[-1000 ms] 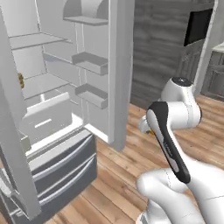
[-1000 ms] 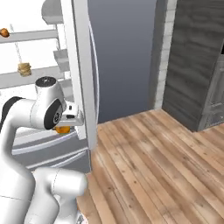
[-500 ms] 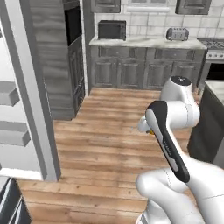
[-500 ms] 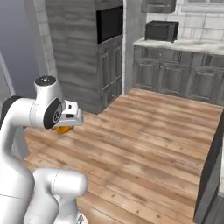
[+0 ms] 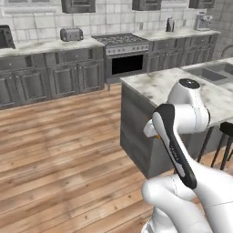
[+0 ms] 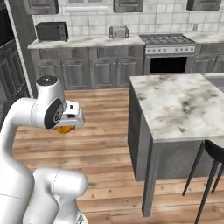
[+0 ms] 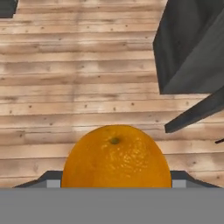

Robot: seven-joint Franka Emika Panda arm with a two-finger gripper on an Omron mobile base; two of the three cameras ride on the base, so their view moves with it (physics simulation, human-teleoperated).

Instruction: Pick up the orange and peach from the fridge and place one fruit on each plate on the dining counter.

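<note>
My gripper (image 6: 65, 127) is shut on the orange (image 7: 116, 157), an orange ball with a small green stem spot that looms large at the bottom of the hand view. The orange (image 6: 64, 129) hangs under the hand above the wooden floor, and a sliver of it (image 5: 157, 135) peeks out beside the arm. The dining counter (image 6: 179, 105) with its marbled top stands to the right, apart from the gripper; its inset sink (image 5: 211, 73) lies further along. The peach, the plates and the fridge are out of view.
Dark stools (image 6: 214, 151) stand at the island's near side. A wall counter with a stove (image 5: 125, 43), a toaster (image 5: 71, 33) and a microwave (image 6: 51, 31) runs along the back. Open wooden floor (image 5: 59, 150) spreads to the left of the island.
The base has turned, so both base views swung from the open fridge across the cabinets to the island. The orange stays in the gripper, held the same way.
</note>
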